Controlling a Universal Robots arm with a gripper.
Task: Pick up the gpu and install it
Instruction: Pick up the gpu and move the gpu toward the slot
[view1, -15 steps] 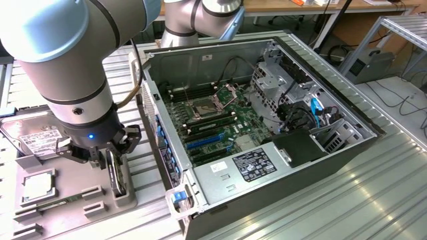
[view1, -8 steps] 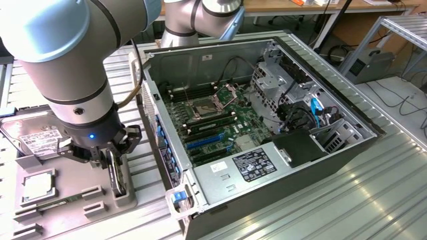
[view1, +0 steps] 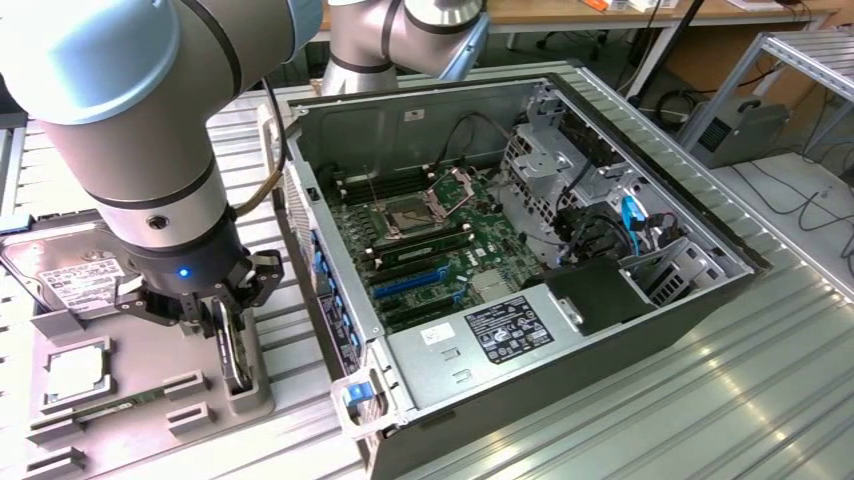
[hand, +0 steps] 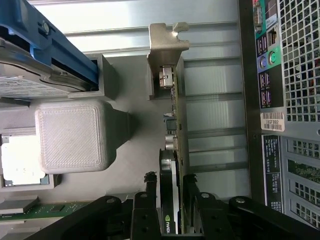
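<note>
- The black two-fingered hand (view1: 227, 335), at the lower left of the exterior view, is clamped on the thin black rectangular gpu (view1: 240, 372) (one finger against each face).
- The gpu stands on edge in a grey plastic holder (view1: 251, 398), with its silver metal bracket (hand: 167, 45) at the ungripped end.
- The open grey-and-black metal computer case (view1: 534, 250) lies just to the exterior view's right of the holder, on the ribbed metal bench (view1: 694, 400).

Open computer case (view1: 400, 130) on the ribbed metal table (view1: 667, 410), motherboard (view1: 441, 250) bare inside. At the exterior view's left, on a grey holder tray (view1: 140, 350): silver hard drive (view1: 67, 275) (white label up), square CPU chip (view1: 74, 372) near it.
</note>
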